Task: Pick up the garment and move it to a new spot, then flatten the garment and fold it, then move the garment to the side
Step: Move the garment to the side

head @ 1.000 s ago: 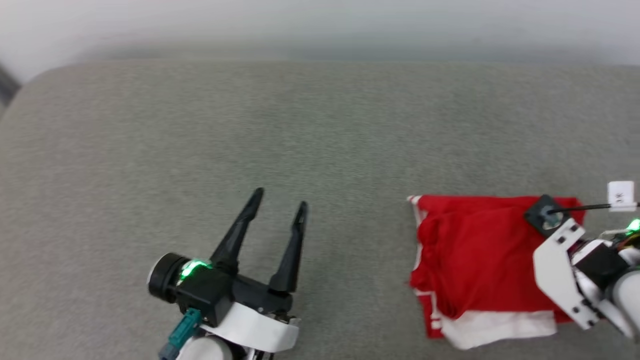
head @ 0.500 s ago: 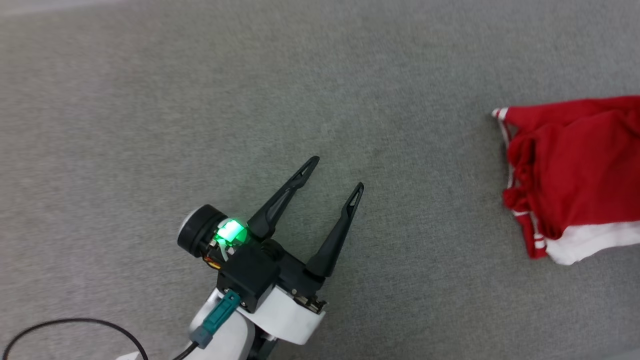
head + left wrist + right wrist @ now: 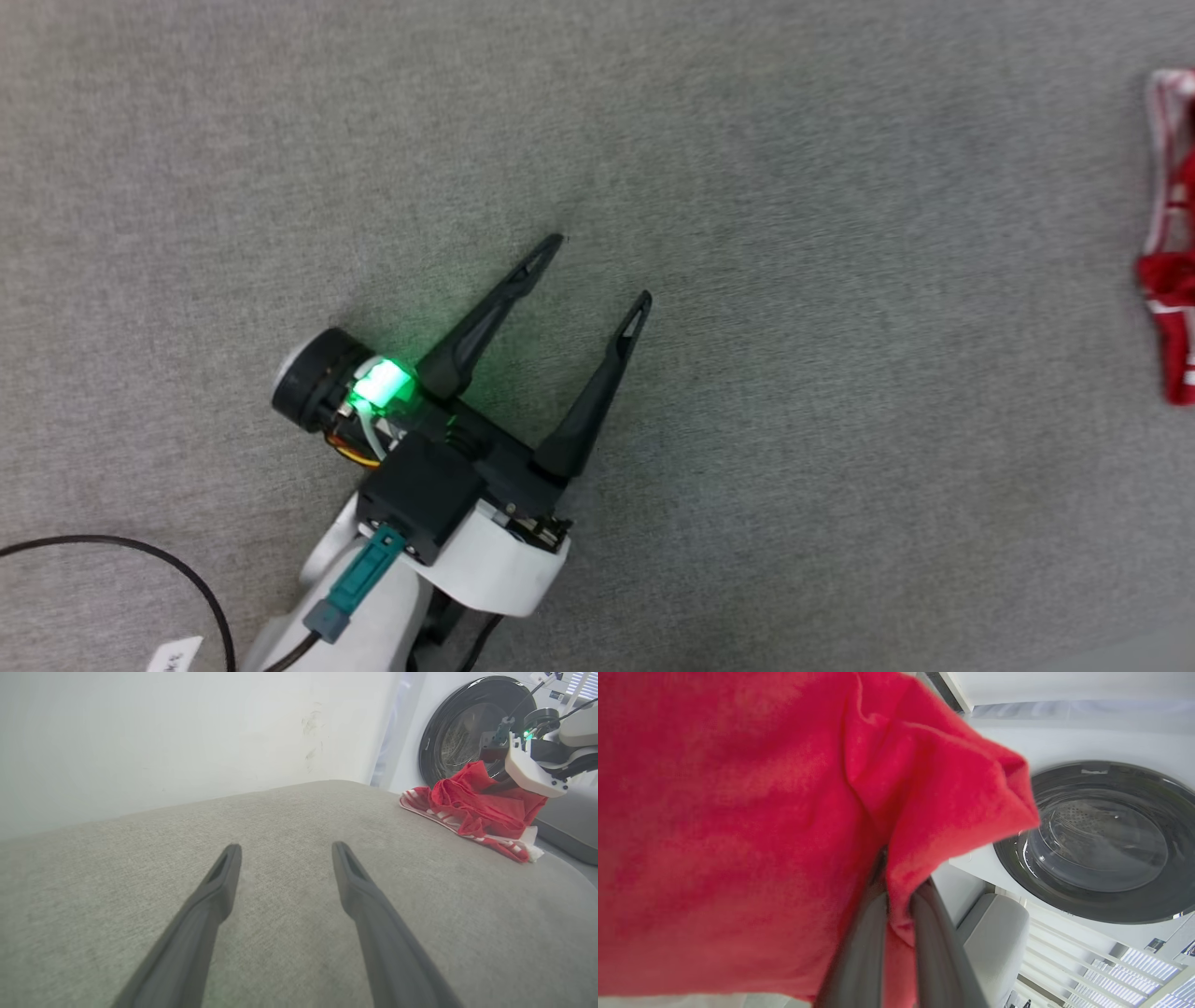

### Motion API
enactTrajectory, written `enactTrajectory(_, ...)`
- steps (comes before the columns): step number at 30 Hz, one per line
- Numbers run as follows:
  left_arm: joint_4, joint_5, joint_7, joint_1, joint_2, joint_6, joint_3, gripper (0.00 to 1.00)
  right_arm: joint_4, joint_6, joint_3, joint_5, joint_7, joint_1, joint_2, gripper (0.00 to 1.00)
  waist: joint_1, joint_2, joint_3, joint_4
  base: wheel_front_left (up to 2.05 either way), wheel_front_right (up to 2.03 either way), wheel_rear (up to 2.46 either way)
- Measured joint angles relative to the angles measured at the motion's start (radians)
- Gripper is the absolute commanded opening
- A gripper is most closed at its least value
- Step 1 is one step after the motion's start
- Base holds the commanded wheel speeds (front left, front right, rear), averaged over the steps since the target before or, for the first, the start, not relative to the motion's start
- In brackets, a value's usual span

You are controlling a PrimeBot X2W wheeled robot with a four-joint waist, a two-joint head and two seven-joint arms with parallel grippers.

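Two pincers for you: left pincer point(image 3: 601, 269) spread wide, low over the grey cushion point(image 3: 289, 812); right pincer point(image 3: 899, 896) clamped on the red jersey point(image 3: 476, 802), folded at the cushion's right edge, probably partly lifted.

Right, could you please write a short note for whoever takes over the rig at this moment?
Left gripper: open, empty, above the grey cushion.
Right gripper: shut on a fold of the garment.
Garment: folded at the cushion's right end, one part lifted.
Done: garment folded, gripped.
Left: finish moving it aside, let it go.
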Motion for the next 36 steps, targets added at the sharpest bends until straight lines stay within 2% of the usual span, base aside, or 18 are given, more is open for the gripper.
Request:
enactTrajectory(9, -0.02, 0.003, 0.0, -0.015, 0.012, 0.0, 0.007, 1.0, 0.102, 0.0, -0.108, -0.077, -0.022, -0.038, 0.009, 0.0, 0.0, 0.0, 0.043, 0.026, 0.0, 0.0, 0.0)
enactTrajectory(10, -0.017, 0.003, 0.0, -0.015, 0.011, 0.0, 0.007, 1.0, 0.107, 0.0, -0.121, -0.081, -0.022, -0.038, 0.018, 0.1, 0.0, 0.0, 0.039, 0.028, 0.0, 0.0, 0.0)
enactTrajectory(11, -0.014, 0.002, 0.0, -0.015, 0.01, 0.0, 0.008, 1.0, 0.107, 0.0, -0.127, -0.093, -0.025, -0.038, 0.025, 0.49, 0.0, 0.0, 0.034, 0.029, 0.0, 0.0, 0.0)
enactTrajectory(12, -0.012, -0.001, 0.0, -0.015, 0.007, 0.0, 0.009, 1.0, 0.105, 0.0, -0.137, -0.1, -0.031, -0.038, 0.034, 1.0, 0.0, 0.0, 0.028, 0.03, 0.0, 0.0, 0.0)
enactTrajectory(18, -0.001, -0.034, 0.0, 0.007, -0.014, 0.005, 0.049, 1.0, 0.045, 0.0, -0.159, -0.14, -0.024, -0.063, 0.068, 1.0, 0.0, 0.0, -0.031, 0.034, 0.0, 0.0, 0.0)
enactTrajectory(20, 0.012, -0.071, 0.0, 0.031, -0.037, 0.007, 0.079, 1.0, 0.02, 0.0, -0.179, -0.127, -0.029, -0.071, 0.085, 1.0, -0.0001, 0.0, -0.063, 0.037, 0.0, 0.0, 0.0)
enactTrajectory(25, 0.044, -0.091, 0.0, 0.064, -0.062, 0.016, 0.168, 1.0, -0.048, 0.0, -0.252, -0.075, -0.102, -0.074, 0.168, 1.0, -0.0001, 0.0, -0.159, 0.051, 0.0, 0.0, 0.0)
enactTrajectory(30, 0.081, -0.095, 0.0, 0.106, -0.083, 0.034, 0.262, 1.0, -0.157, 0.0, -0.333, -0.017, -0.229, -0.049, 0.318, 1.0, -0.0002, 0.0, -0.269, 0.077, 0.0, 0.0, 0.0)
enactTrajectory(36, 0.121, -0.097, 0.0, 0.157, -0.103, 0.055, 0.352, 1.0, -0.329, 0.0, -0.37, 0.068, -0.317, 0.101, 0.526, 1.0, -0.0003, 0.0, -0.392, 0.118, 0.0, 0.0, 0.0)
